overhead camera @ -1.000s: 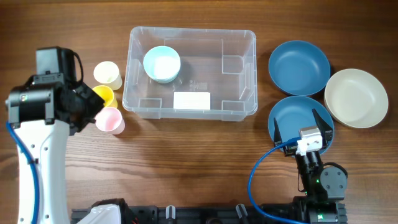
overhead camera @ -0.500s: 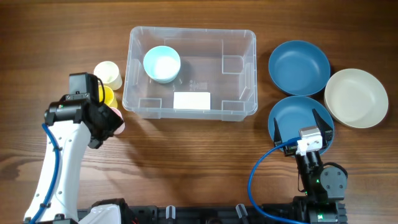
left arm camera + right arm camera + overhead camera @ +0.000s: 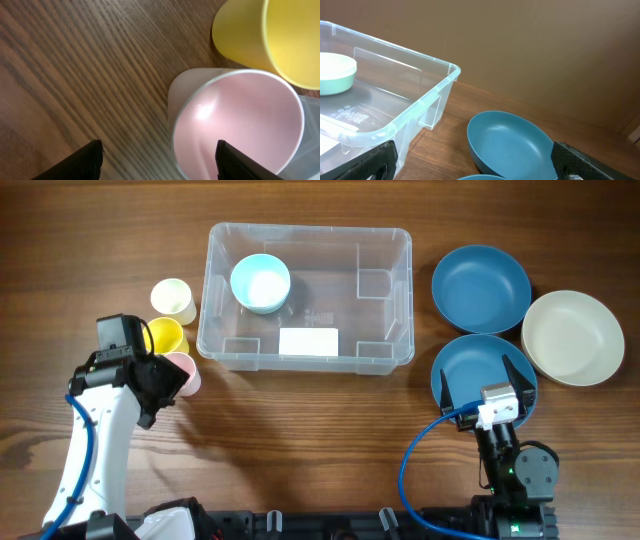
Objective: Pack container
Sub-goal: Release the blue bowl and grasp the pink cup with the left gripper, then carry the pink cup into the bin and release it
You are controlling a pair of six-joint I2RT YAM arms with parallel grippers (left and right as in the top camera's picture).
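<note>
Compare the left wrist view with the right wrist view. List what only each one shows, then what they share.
Left wrist only: the pink cup and the yellow cup beside it, with the left end effector open at the pink cup. Right wrist only: a pale bowl inside the container, a blue bowl beside it, and the open right end effector. Both: the wooden table and the container.

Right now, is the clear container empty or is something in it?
Not empty: one pale blue bowl sits upright on the floor of the container.
</note>
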